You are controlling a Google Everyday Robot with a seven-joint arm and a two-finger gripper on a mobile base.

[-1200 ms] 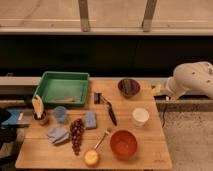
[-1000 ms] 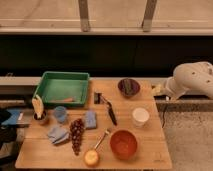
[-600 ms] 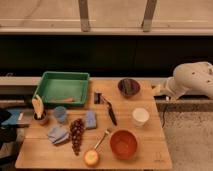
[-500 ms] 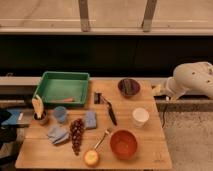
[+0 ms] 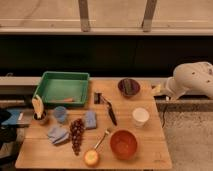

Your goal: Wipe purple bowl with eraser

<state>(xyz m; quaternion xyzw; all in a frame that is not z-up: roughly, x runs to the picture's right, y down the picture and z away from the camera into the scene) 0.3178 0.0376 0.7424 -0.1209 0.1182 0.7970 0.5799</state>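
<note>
**Gripper (image 5: 158, 90) waits off the table's (image 5: 45, 151) right edge, at 3 o'clock of the purple bowl (image 5: 129, 88); wipe not begun, I judge.**

L to R: pale tool in a holder (image 5: 39, 113) at table's 9 o'clock, green tray (image 5: 62, 88) at 10, blue cup (image 5: 60, 114), blue cloth (image 5: 57, 134), grapes (image 5: 76, 134) and fruit (image 5: 91, 158) at approx 6. All sit left or front, so prob. out of the arm's way. Black tool (image 5: 111, 112) is mid-table, orange bowl (image 5: 123, 144) at 5, white cup (image 5: 140, 116) at 3. Purple bowl stands upright at 1 o'clock near the back edge, the nearest dish to the gripper, so a short reach. A dark grey block (image 5: 129, 86) lies in it, poss. the eraser; not sure. Gripper state: can't tell. White arm (image 5: 194, 79) is bent behind it.
</note>
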